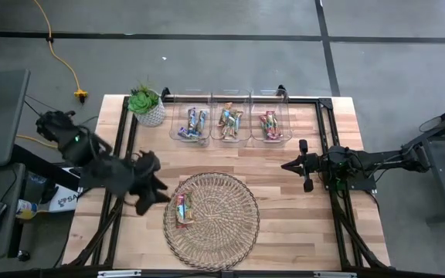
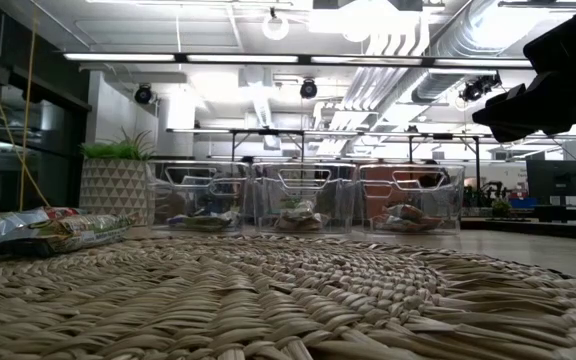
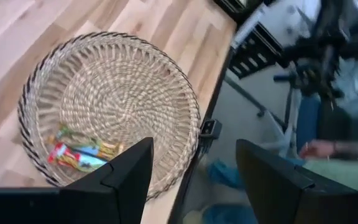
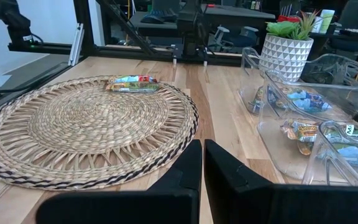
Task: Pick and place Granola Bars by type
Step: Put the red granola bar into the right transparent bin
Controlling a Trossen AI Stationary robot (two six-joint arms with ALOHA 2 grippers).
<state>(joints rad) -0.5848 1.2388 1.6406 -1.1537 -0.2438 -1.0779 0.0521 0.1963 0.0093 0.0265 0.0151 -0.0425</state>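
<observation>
Two granola bars lie side by side on the left part of the round wicker mat, one green and tan, one red and blue; they also show in the left wrist view and the right wrist view. More bars lie in three clear bins: blue, tan and green, pink and red. My left gripper hovers open just off the mat's left edge, near the bars, touching nothing. My right gripper waits shut over bare wood to the right of the mat.
A potted plant stands at the far left corner, beside the blue bin. A dark metal frame runs along the table's sides. Bare wood shows between the mat and the bins. A person's arm shows beyond the table in the left wrist view.
</observation>
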